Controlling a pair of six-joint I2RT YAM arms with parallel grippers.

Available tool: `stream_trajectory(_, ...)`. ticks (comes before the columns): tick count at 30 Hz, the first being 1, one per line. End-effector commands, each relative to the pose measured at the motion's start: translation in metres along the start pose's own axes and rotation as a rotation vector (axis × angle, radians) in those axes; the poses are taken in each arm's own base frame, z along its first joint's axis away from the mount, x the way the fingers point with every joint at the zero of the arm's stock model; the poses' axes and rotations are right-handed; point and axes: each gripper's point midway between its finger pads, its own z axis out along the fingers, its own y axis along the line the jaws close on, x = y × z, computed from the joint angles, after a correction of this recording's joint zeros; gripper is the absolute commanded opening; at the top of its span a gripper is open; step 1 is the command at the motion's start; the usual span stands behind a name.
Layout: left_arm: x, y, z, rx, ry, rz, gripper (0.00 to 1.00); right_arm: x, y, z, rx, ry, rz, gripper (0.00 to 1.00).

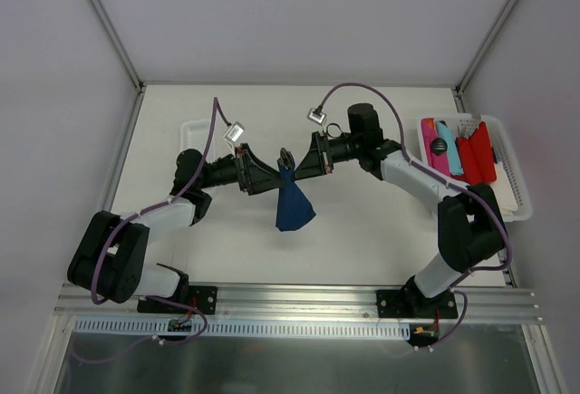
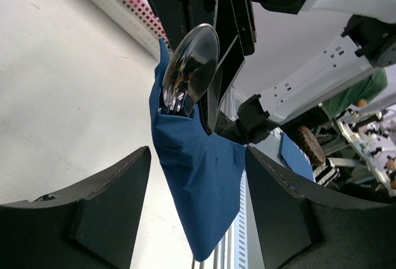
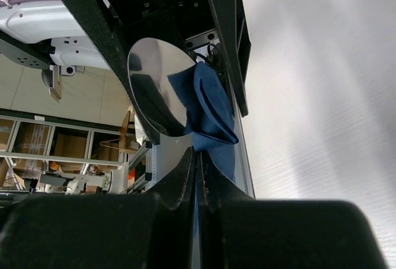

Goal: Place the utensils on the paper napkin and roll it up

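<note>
The napkin (image 1: 294,208) hangs over mid-counter (image 1: 362,249), with the spoon (image 2: 192,65) bowl standing out of its top fold. The right tool (image 3: 197,170) pinches its upper edge from 2 o'clock. The left tool (image 2: 197,157), fingers spread, faces it from 10 o'clock. The basket (image 1: 507,195) sits well apart at the 3 o'clock edge.

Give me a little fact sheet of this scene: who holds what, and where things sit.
right gripper: shut, pinching the paper napkin
left gripper: open, one finger on each side of the paper napkin
paper napkin: dark blue, hanging between the two grippers
spoon: its bowl pokes out of the paper napkin's folds
white tray: at the table's right edge, holding coloured folded napkins
</note>
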Motion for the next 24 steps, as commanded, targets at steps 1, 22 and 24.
stream_trajectory(1,-0.009,-0.025,0.003,0.125,-0.003,0.089,0.63,-0.008,0.035,-0.001,-0.074,0.000,-0.097,0.00)
stream_trajectory(22,0.001,-0.041,0.010,0.198,0.027,0.103,0.25,-0.014,0.039,0.007,-0.097,0.003,-0.093,0.00)
stream_trajectory(24,0.000,-0.044,0.011,0.207,0.025,0.113,0.18,-0.015,0.039,0.007,-0.095,0.003,-0.088,0.00)
